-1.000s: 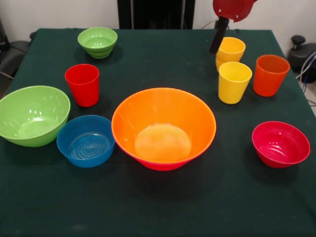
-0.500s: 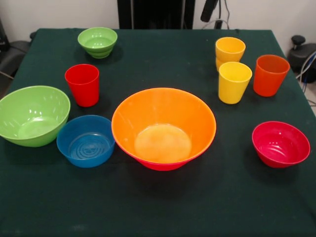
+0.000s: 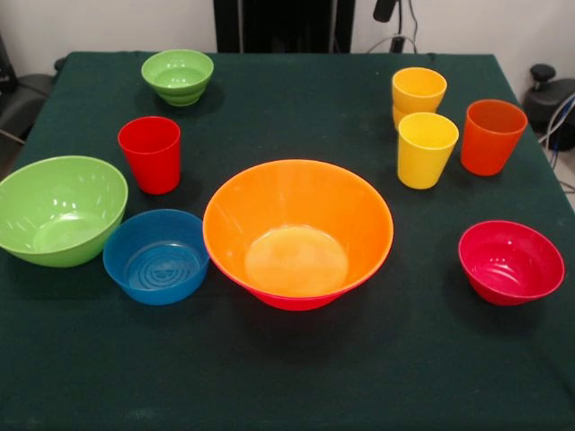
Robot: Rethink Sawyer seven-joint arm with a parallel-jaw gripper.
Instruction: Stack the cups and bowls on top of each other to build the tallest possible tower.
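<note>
At the top edge only a dark tip of the gripper (image 3: 384, 10) shows; I can't tell its state. On the green table (image 3: 287, 377): four plastic cups, six bowls, with the big orange bowl (image 3: 297, 232) nested in a pink one in the middle

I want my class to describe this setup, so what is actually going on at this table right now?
Nothing is being handled. The gripper is drawn back, only a dark tip showing at the top edge. The orange bowl sits nested in a pink bowl mid-table, the only stacking so far. Around it stand, separately, the large green bowl, blue bowl, red bowl, small green bowl, red cup, two yellow cups and orange cup.
</note>
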